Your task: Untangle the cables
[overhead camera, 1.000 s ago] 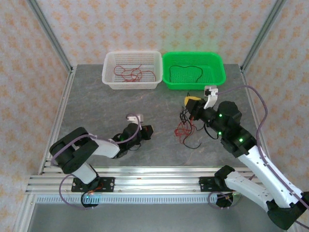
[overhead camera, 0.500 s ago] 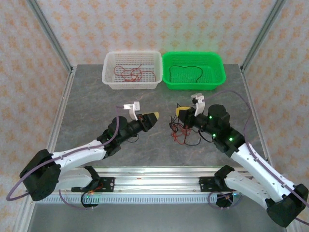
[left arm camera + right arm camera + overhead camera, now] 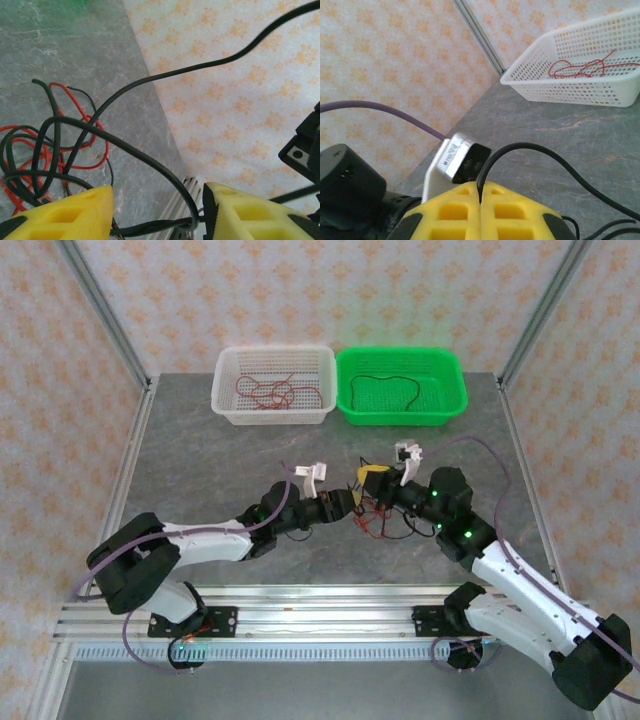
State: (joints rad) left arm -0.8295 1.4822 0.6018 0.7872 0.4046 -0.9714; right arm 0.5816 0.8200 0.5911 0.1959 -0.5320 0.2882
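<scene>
The left gripper point(image 3: 342, 505) reaches in from the left, jaws spread, a black strand point(image 3: 145, 156) crossing the gap. It should probably close on that strand alone, near the knot, then draw left slowly. The cables point(image 3: 385, 518) lie heaped on the table point(image 3: 200, 470), right of centre, with no single axis and loose ends trailing nearward. The right gripper point(image 3: 372, 478) is clenched on a black cable point(image 3: 520, 145).

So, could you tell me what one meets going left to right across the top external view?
Back row: white basket → green basket. Nearer row: left gripper → right gripper; the cables overlap these, so I leave them unplaced.
</scene>
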